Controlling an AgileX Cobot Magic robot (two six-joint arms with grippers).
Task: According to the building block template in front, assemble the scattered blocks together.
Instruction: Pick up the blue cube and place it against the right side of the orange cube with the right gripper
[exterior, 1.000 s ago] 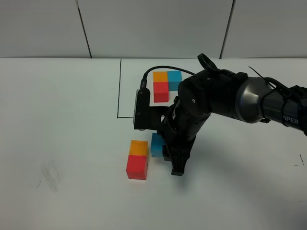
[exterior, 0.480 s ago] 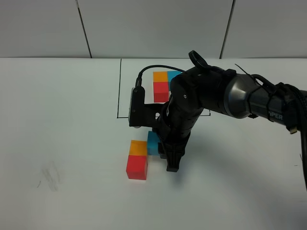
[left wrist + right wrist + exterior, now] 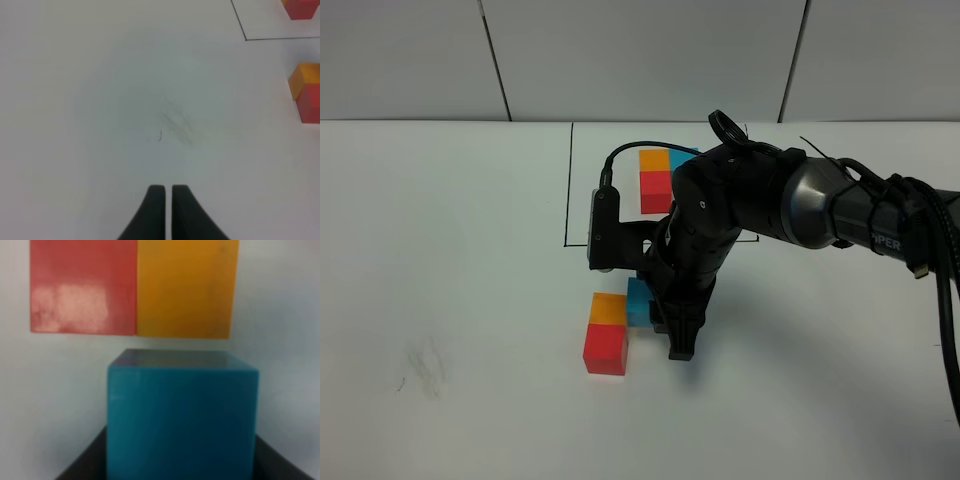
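Between our right gripper's [image 3: 665, 322] fingers sits the teal-blue cube [image 3: 182, 420], clamped from both sides with the dark pads just visible at its lower corners in the right wrist view. Beyond the fingertips, the red cube [image 3: 83, 287] and the orange cube [image 3: 187, 288] lie flush against each other on the white table [image 3: 450, 250]. From the high camera we see the teal-blue cube [image 3: 639, 303] right beside the orange cube [image 3: 609, 309], on the side facing our gripper; whether the two faces actually touch we cannot tell. The red cube [image 3: 605, 349] sits against the orange one, on its near side.

Past our right arm, the building block template [image 3: 656, 182] lies inside the thin black drawn rectangle [image 3: 568, 185]; we see its orange and red cubes, while most of its blue cube is hidden behind the arm.

Our left gripper [image 3: 164, 189] hangs over bare table with its two fingers pressed together and nothing between them. Ahead of those fingertips is a faint scuff mark [image 3: 175, 122], and well off to one side the orange and red cubes show at the frame edge.
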